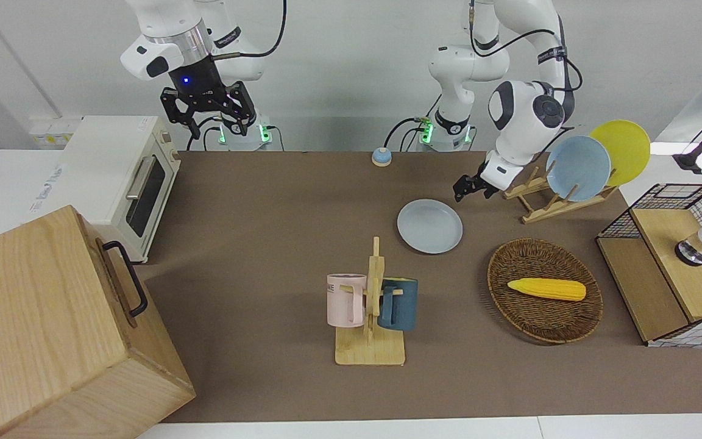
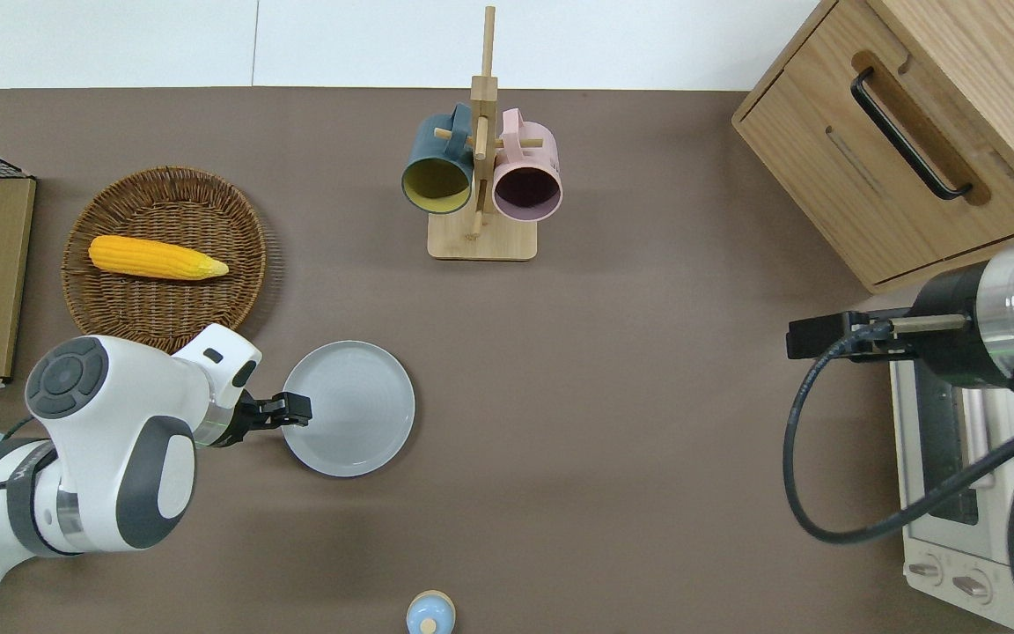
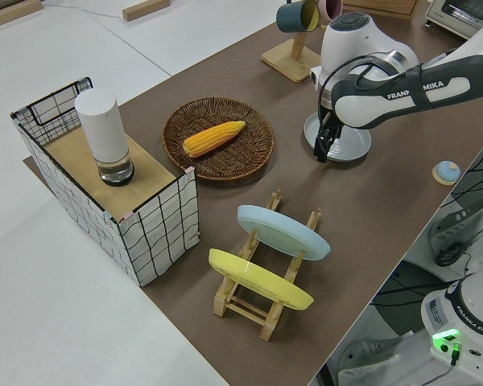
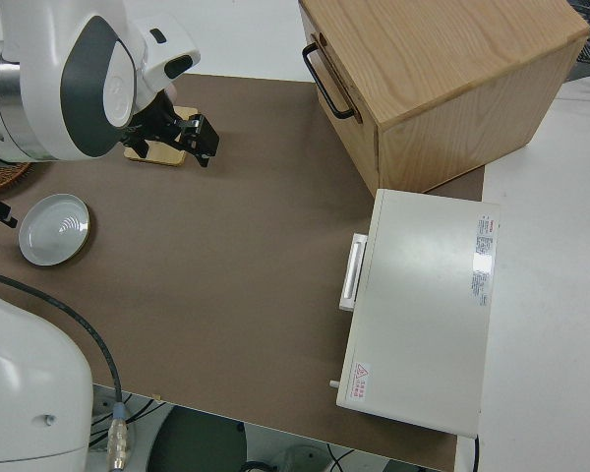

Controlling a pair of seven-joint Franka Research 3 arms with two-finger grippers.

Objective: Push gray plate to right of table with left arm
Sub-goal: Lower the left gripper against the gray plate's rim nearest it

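Note:
The gray plate lies flat on the brown table, near the middle and toward the left arm's end; it also shows in the overhead view and the left side view. My left gripper is open and empty, low at the plate's rim on the side toward the left arm's end. I cannot tell whether it touches the rim. My right arm is parked, its gripper open and empty.
A wicker basket with a corn cob sits beside the plate, farther from the robots. A mug rack, a plate rack with light-blue and yellow plates, a wire crate, a toaster oven and a wooden cabinet stand around.

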